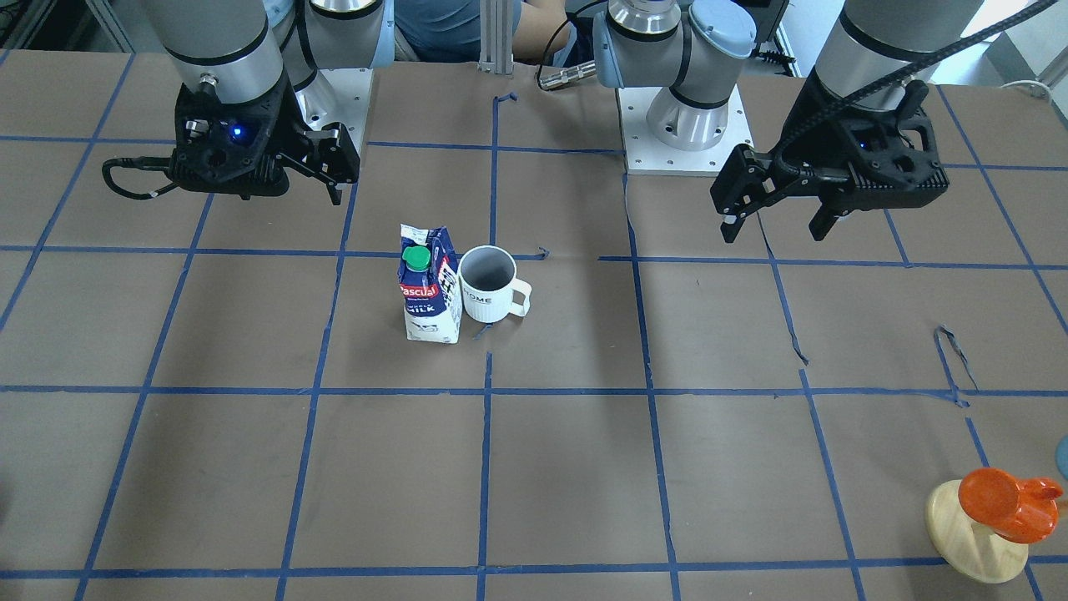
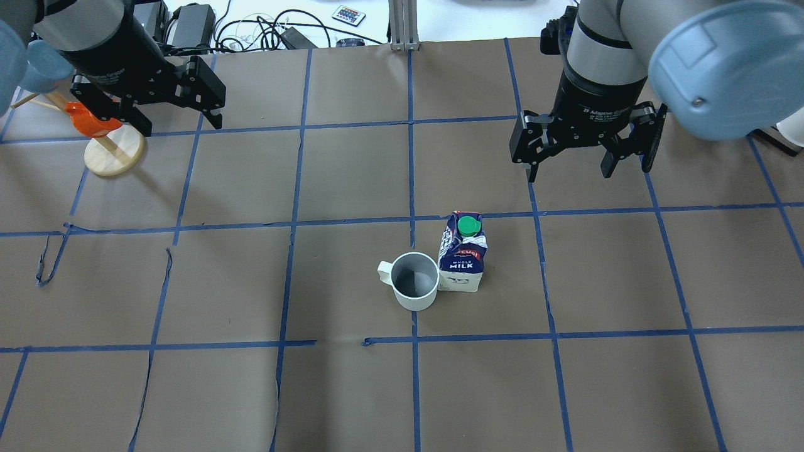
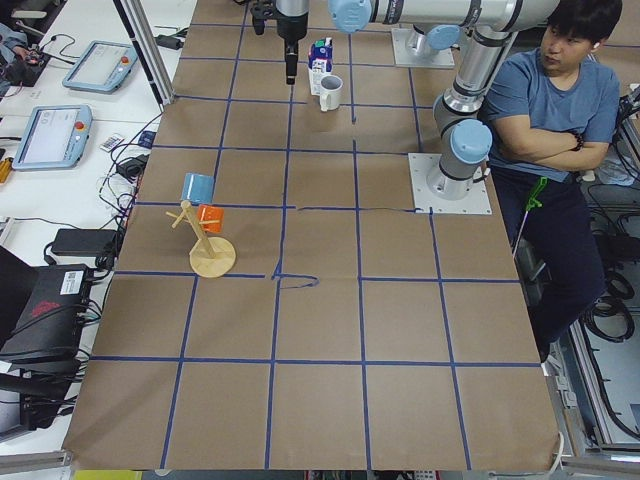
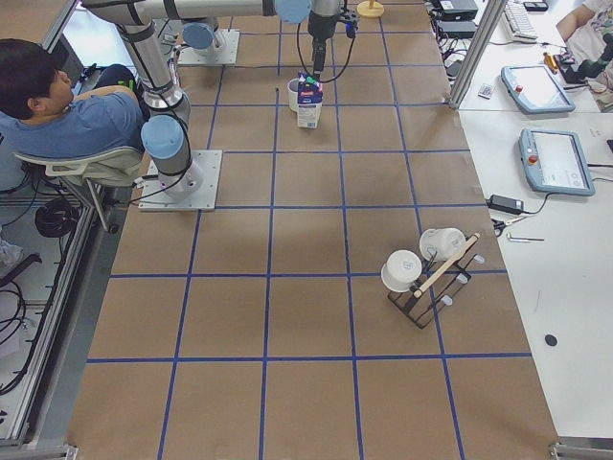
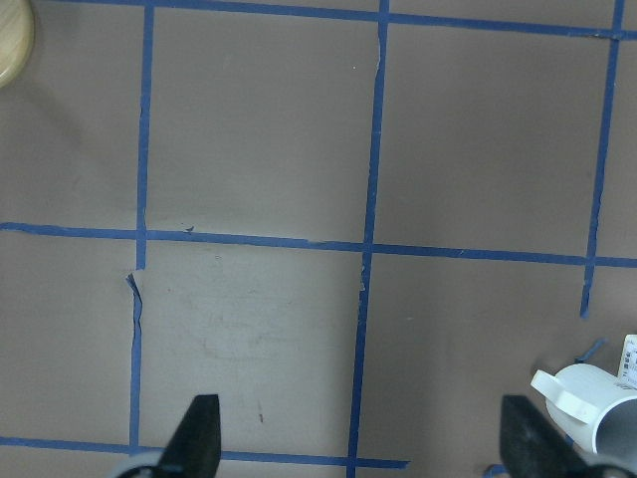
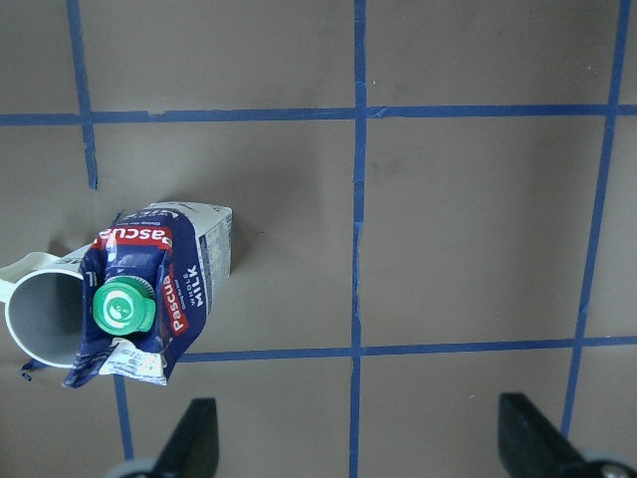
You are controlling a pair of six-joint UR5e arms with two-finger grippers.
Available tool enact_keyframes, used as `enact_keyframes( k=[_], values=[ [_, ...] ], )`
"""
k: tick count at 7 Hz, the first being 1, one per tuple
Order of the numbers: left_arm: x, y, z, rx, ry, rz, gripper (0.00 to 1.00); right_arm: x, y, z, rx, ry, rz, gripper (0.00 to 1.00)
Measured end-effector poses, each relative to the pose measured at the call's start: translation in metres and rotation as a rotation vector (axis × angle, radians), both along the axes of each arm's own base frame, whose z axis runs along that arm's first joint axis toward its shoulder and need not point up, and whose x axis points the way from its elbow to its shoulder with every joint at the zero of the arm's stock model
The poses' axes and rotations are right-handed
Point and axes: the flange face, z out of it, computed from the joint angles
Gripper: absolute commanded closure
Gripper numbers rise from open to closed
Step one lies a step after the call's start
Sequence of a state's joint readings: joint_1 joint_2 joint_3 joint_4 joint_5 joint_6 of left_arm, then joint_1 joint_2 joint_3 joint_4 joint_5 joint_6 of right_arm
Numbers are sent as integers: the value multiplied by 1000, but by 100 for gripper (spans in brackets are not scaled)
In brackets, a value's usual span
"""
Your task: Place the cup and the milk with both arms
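Brown paper-covered desk (image 2: 188,282) with a grid of blue tape (image 2: 352,221), cables and gear along the far edge. The cup (image 2: 414,285) stands upright near the desk's middle, right on a tape line, dark inside showing, with its handle toward the robot's left. The milk (image 2: 463,263) is upright, hard against the cup on the robot's right side, no gap showing, green cap on top, carton top a bit crumpled.

The right fingers (image 2: 526,150) are spread wide apart, holding nothing, hovering over the desk to the right of the milk. In the right wrist view the milk and cup sit at the left, well clear of both tips. The left fingers (image 2: 207,91) are also spread apart and empty, up over the far left part of the desk, well apart from the cup. In the left wrist view the cup's handle and rim show, at the bottom right corner.

Well away from the left fingers an orange cup (image 2: 88,122) hangs on a wooden stand (image 2: 113,157). A person (image 3: 545,110) sits behind the robot bases with arms folded.
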State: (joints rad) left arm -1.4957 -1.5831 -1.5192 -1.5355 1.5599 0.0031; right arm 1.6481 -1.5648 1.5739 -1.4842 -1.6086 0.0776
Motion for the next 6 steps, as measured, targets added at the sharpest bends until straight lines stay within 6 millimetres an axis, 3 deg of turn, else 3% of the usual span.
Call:
enact_keyframes(
  k=[2,6],
  values=[
    [0,0,0,-1,0,1,0,-44,-8,5,2,-13,14,0],
    [0,0,1,-2,0,0,0,-55,-6,10,-2,-18,15,0]
  ],
)
